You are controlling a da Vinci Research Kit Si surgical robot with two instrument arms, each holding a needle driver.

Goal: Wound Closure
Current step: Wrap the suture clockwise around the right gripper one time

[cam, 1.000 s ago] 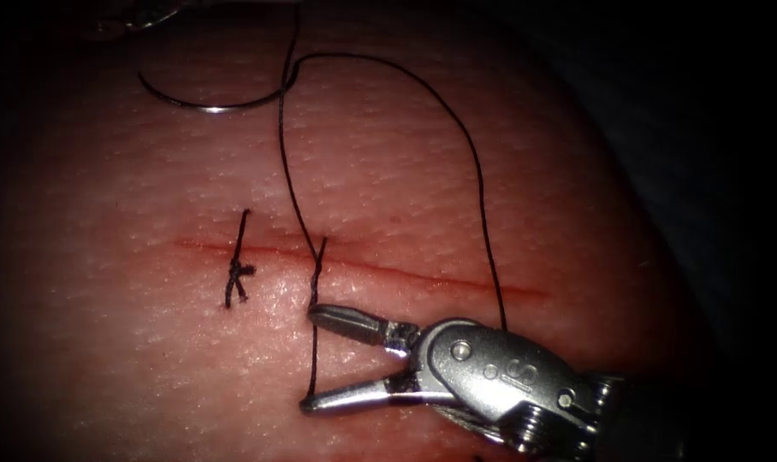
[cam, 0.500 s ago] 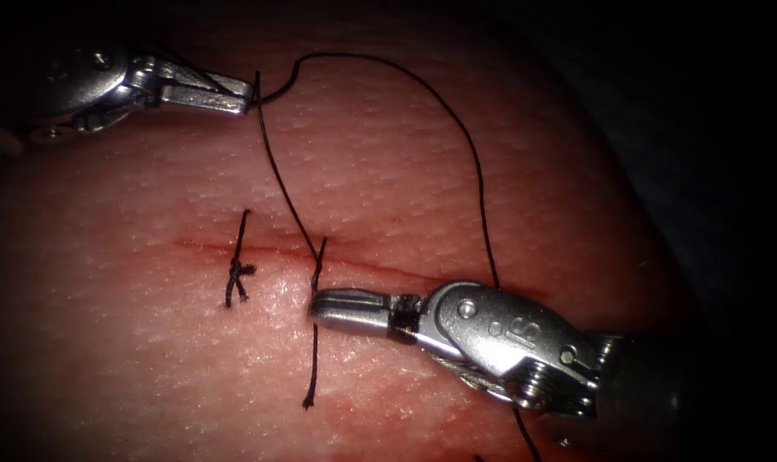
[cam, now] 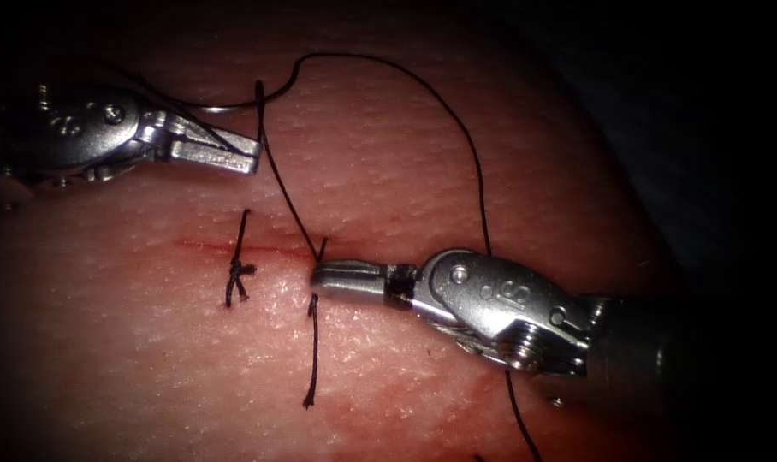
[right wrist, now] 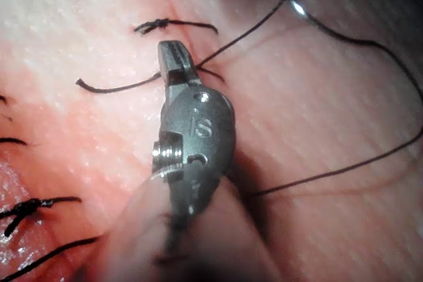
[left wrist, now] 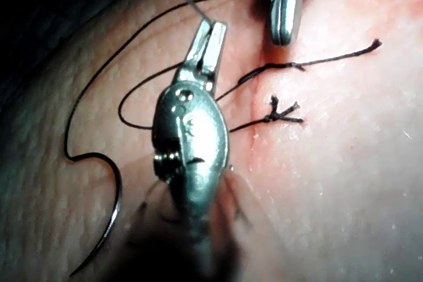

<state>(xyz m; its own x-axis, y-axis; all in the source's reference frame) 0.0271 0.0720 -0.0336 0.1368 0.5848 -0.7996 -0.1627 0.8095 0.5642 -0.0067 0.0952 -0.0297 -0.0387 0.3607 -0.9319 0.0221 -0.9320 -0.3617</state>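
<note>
One knotted stitch point(cam: 237, 272) sits at nine o'clock on the cut point(cam: 457, 281), my right pincer point(cam: 320, 275) closed but empty over the second stitch's thread, my left pincer point(cam: 252, 156) clamping thread point(cam: 457, 128), needle point(left wrist: 109, 229) lying free on the tissue point(cam: 388, 188), the cut's three o'clock stretch unclosed.

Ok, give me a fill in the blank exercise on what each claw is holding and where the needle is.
The needle lies loose on the tissue, held by ___ claw.
The left claw is shut on the ___.
The right claw is ___ but empty, above the thread at the cut.
The tied knot sits to the right claw's ___ in the endoscope view.
Missing: neither; thread; shut; left.
</note>
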